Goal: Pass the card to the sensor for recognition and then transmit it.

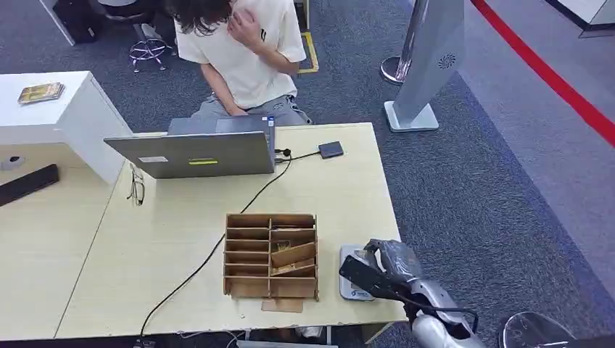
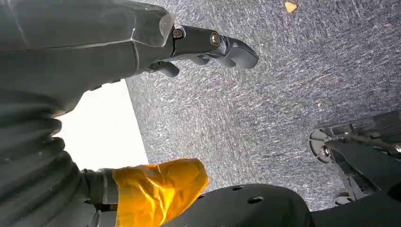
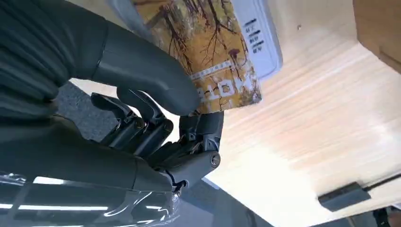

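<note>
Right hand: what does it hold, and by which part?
The right hand pinches the card near one end, over the sensor.

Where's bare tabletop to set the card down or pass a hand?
Free: the pale wooden table between the grey laptop and the wooden compartment organizer, though a black cable crosses it; also the stretch right of the laptop, near the small dark box. Crowded: the near right corner, where the right hand holds the yellow patterned card over the white sensor pad.
</note>
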{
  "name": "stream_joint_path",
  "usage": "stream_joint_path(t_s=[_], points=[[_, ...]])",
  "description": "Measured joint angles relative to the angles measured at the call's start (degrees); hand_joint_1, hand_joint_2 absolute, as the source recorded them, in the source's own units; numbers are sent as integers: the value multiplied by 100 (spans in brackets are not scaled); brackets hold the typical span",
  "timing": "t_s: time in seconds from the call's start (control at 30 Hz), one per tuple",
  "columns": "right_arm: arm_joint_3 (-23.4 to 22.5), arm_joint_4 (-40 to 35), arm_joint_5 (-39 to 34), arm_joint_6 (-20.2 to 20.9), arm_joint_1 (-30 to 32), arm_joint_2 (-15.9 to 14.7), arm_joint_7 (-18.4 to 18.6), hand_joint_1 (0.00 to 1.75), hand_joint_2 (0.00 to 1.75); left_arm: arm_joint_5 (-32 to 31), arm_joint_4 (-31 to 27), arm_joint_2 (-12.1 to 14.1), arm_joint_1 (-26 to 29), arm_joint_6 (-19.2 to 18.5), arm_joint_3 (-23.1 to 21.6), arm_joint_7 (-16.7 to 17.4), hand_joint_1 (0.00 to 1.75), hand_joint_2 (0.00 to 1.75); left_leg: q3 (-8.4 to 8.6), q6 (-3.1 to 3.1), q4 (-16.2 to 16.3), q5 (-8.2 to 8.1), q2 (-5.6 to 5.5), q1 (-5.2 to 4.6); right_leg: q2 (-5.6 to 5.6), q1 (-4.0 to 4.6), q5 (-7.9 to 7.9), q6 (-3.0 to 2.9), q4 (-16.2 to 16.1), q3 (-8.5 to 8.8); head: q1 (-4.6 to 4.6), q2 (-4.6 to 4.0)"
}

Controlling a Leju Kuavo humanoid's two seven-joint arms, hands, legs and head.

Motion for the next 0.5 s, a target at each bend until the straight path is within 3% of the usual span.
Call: stream_joint_path(t_s=[0.5], points=[[149, 175, 120, -4, -72, 46, 52, 175, 175, -7, 0, 0, -3, -2, 0, 4, 0, 175, 1, 0, 0, 0, 0, 0, 1, 0, 0, 0, 0, 1, 2, 0]])
